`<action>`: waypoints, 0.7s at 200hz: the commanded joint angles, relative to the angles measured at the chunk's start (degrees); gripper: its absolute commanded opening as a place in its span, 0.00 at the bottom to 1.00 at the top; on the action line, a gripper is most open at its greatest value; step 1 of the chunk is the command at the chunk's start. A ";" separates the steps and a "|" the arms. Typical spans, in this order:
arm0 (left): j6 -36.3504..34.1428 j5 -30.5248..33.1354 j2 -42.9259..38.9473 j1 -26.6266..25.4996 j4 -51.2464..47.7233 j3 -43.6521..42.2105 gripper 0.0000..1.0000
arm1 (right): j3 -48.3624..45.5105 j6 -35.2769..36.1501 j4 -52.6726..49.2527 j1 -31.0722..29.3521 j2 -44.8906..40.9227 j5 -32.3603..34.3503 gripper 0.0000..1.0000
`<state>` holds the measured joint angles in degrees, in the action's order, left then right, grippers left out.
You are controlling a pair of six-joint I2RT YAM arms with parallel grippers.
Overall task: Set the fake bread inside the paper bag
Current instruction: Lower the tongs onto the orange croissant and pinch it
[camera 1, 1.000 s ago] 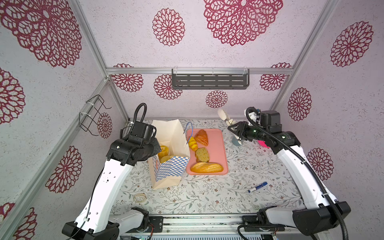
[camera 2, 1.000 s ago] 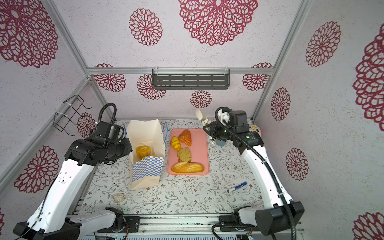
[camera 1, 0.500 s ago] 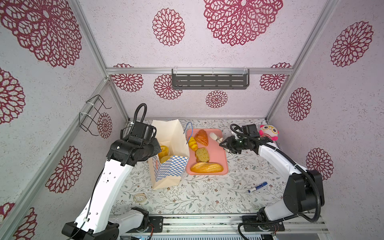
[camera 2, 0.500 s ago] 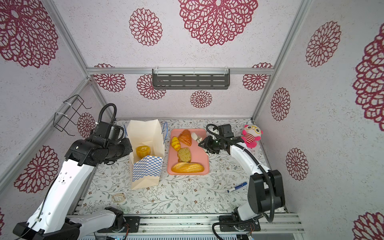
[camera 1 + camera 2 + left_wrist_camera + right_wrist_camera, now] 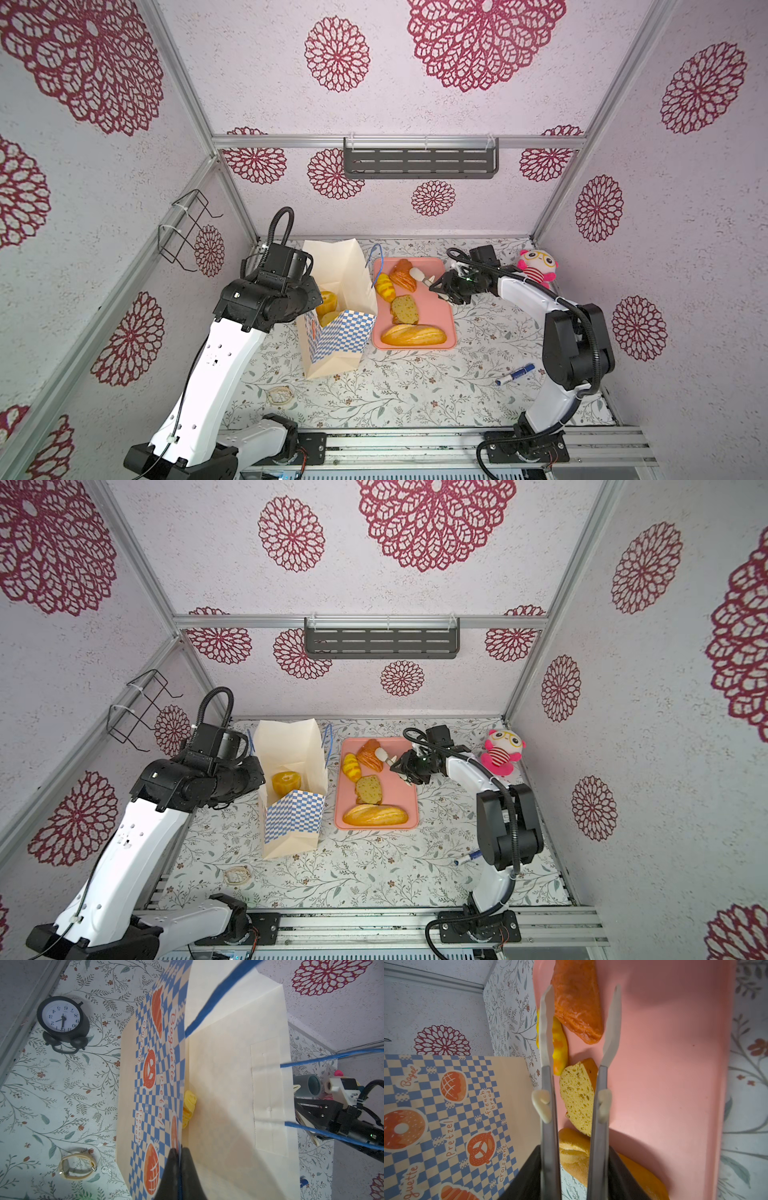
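Observation:
The paper bag [image 5: 332, 266] [image 5: 291, 746] stands open left of the pink tray [image 5: 436, 316] [image 5: 399, 796]. My left gripper [image 5: 179, 1151] is shut on the bag's wall. A yellow piece of fake bread [image 5: 286, 781] [image 5: 189, 1105] lies inside. On the tray are a long loaf [image 5: 413, 334], a speckled slice [image 5: 404, 309], a yellow croissant [image 5: 384, 286] and a brown croissant [image 5: 403, 275] [image 5: 577, 1005]. My right gripper [image 5: 440, 289] [image 5: 574, 1153] is shut on metal tongs [image 5: 548, 1022]. Their white tips stand apart around the brown croissant's end.
A pink plush toy [image 5: 536, 266] sits at the back right. A blue marker [image 5: 515, 374] lies front right, a wristwatch [image 5: 280, 395] front left. A black alarm clock [image 5: 62, 1020] stands left of the bag. A wire rack hangs on the left wall.
My right arm has come down from high at the back right to low over the tray, and the tongs' tips have spread apart. The left arm and bag have not moved.

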<state>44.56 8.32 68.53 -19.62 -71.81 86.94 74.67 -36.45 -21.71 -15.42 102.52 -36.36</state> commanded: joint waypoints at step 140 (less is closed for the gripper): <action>1.59 2.30 -0.85 -0.38 1.59 -0.45 0.00 | 10.06 4.80 -1.10 -3.33 8.92 -4.95 0.23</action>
<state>45.28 9.47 68.53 -19.62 -71.88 86.72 83.13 -32.69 -23.90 -18.48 111.42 -39.31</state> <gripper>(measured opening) 0.050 0.316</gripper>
